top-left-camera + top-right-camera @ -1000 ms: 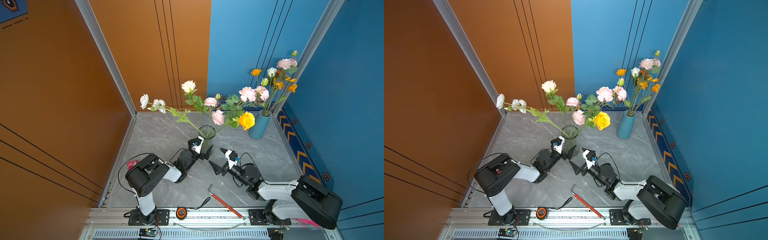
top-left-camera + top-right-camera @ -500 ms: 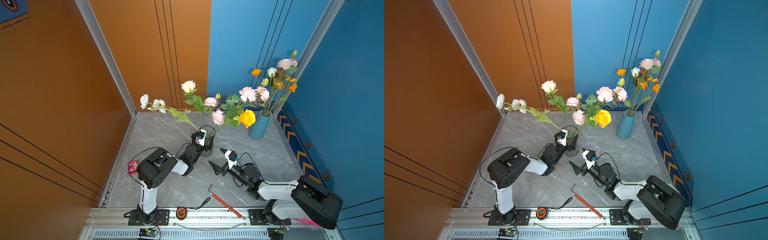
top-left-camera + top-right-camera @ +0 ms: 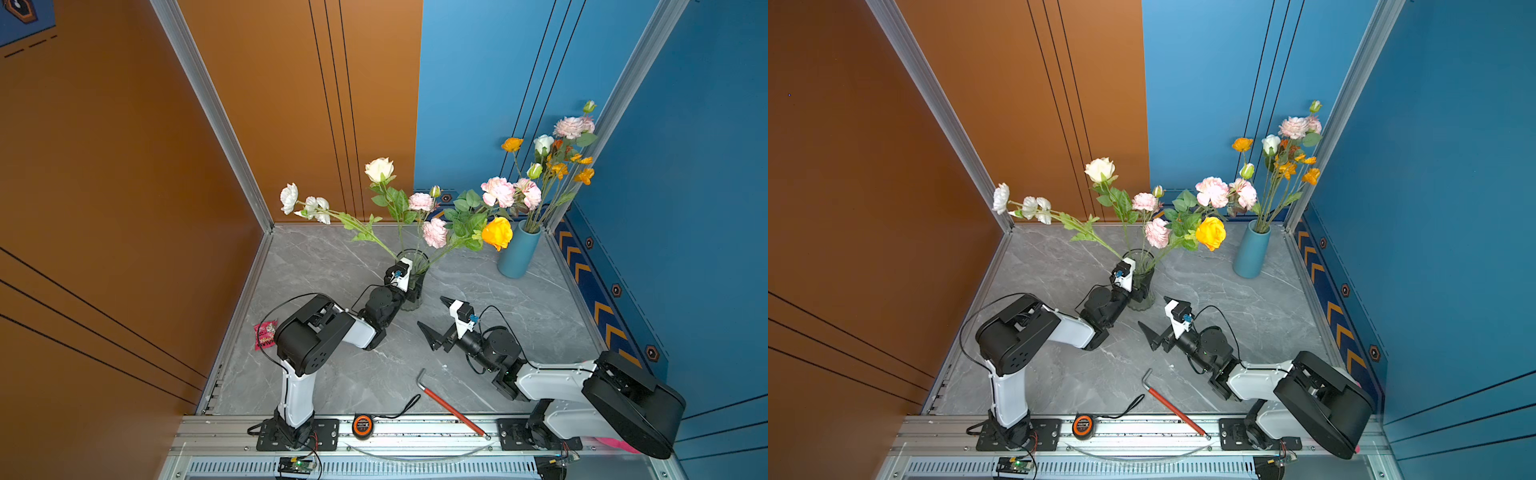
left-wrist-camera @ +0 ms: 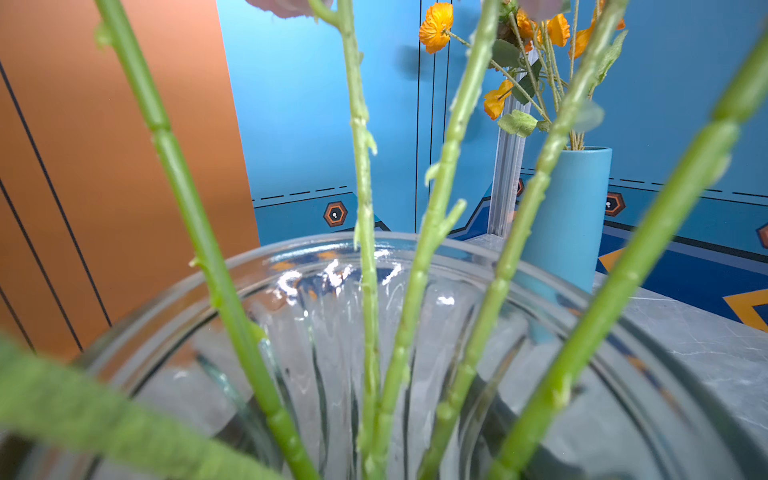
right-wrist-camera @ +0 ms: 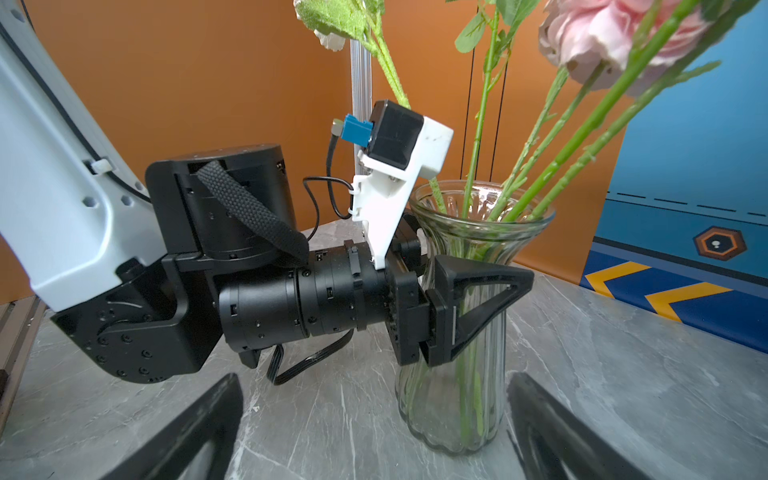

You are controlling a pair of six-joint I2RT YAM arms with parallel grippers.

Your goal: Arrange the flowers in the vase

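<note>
Flowers are fanned upward from the glass vase, its waist straddled by jaws of the left gripper, grip unclear; the right gripper is parked nearby, jaws spread.

Here's the grey marble-patterned tabletop, with a clear ribbed glass vase standing upright near its middle. A blue cylindrical vase stands in the back right corner. A red-handled L-shaped metal key lies by the front edge, and a small pink packet sits at the left edge.
</note>
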